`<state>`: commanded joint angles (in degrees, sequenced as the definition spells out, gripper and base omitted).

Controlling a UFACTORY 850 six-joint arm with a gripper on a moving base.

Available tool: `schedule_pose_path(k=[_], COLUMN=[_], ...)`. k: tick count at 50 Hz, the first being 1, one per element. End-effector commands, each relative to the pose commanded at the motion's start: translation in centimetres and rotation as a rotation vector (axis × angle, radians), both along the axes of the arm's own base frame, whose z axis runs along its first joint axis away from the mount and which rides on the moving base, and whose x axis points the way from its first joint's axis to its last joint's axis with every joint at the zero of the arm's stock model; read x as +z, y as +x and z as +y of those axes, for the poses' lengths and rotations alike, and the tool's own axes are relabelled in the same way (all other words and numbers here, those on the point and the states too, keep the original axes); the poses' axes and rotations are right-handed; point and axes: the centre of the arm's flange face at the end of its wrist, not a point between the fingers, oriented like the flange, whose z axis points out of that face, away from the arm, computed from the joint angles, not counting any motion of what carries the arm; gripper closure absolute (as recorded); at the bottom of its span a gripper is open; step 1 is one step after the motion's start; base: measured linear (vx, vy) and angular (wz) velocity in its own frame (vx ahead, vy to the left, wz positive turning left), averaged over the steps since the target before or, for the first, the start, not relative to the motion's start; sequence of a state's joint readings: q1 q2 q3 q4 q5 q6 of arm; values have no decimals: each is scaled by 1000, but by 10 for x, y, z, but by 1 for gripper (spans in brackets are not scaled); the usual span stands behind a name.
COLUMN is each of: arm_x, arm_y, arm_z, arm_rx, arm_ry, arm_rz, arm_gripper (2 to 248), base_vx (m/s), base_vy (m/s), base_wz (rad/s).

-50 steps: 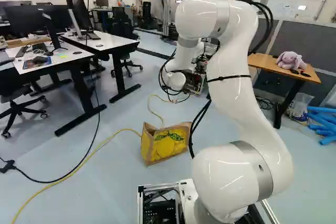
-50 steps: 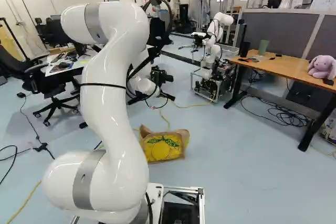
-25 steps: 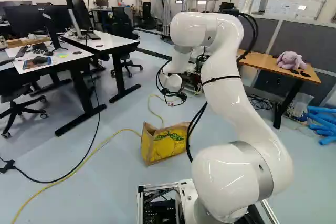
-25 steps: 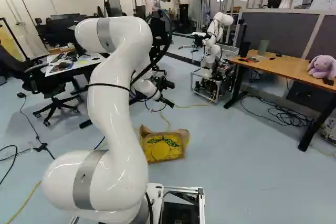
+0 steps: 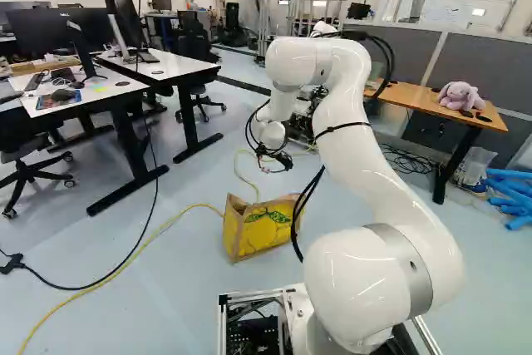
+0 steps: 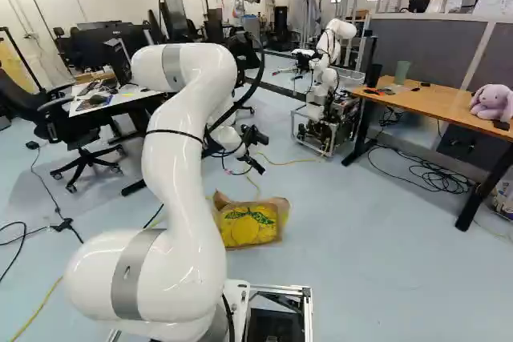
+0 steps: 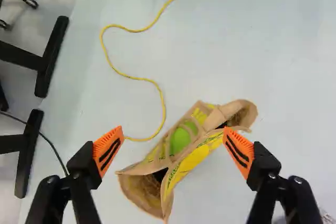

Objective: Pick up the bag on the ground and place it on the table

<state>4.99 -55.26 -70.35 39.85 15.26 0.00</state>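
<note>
Pincer (image 6: 264,155) spread wide; in the wrist view we see both orange pads (image 7: 109,150) well apart, tilted toward each other, nothing pinched. We see the bag (image 7: 194,158) on the floor (image 5: 191,288), lower down and ahead of that gap, lying slantwise across it; one finger overlaps its edge in our wrist view, and we can't call contact from that. Arm (image 5: 353,143): we have it rising from the big lower joint (image 5: 370,284), leaning toward the middle of the left base view, bending over at the high elbow (image 5: 307,64), then dropping forward to a low wrist. Pincer hangs out ahead, above floor level, cables looping off the forearm. Bag stands ahead of the base, yellow with green leaves on its printed face, brown paper at the ends. We note a yellow cable (image 7: 163,103) running up beside it. We place the wooden table (image 6: 429,100) at the right of the right base view, plush rabbit (image 6: 491,103) on top. Another robot (image 6: 325,90) stands near that table; white desks (image 5: 158,68) are at the left of the left base view.
</note>
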Motion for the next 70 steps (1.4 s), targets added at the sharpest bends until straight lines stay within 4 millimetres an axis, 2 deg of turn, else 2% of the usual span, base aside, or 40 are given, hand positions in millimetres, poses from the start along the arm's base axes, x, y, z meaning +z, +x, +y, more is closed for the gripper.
schedule_pose_path(k=[17,70], arm_x=[-29,-112], arm_y=[6,5], arm_z=[3,13], arm_rx=[-73,-305], arm_ry=[67,261], arm_rz=[69,243], arm_gripper=[3,3], base_vx=[0,0], base_vy=[0,0], base_wz=[0,0])
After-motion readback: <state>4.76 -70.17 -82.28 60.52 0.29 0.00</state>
